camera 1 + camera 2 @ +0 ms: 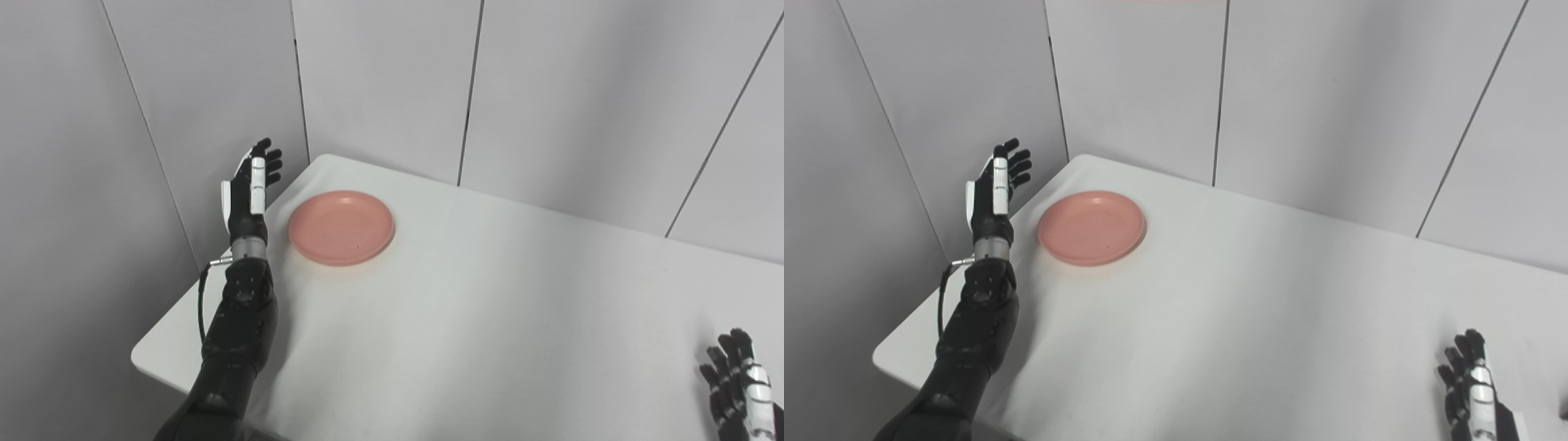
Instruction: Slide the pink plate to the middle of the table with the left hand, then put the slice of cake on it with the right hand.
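A pink plate (341,226) lies empty on the white table (490,306), near its far left corner. My left hand (250,187) is raised just left of the plate, over the table's left edge, fingers apart and holding nothing; it does not touch the plate. My right hand (738,386) rests low at the bottom right, far from the plate, fingers apart and empty. No slice of cake shows in either view.
Grey wall panels (380,79) stand close behind the table and along its left side. The table's near left corner (144,358) is rounded, beside my left forearm.
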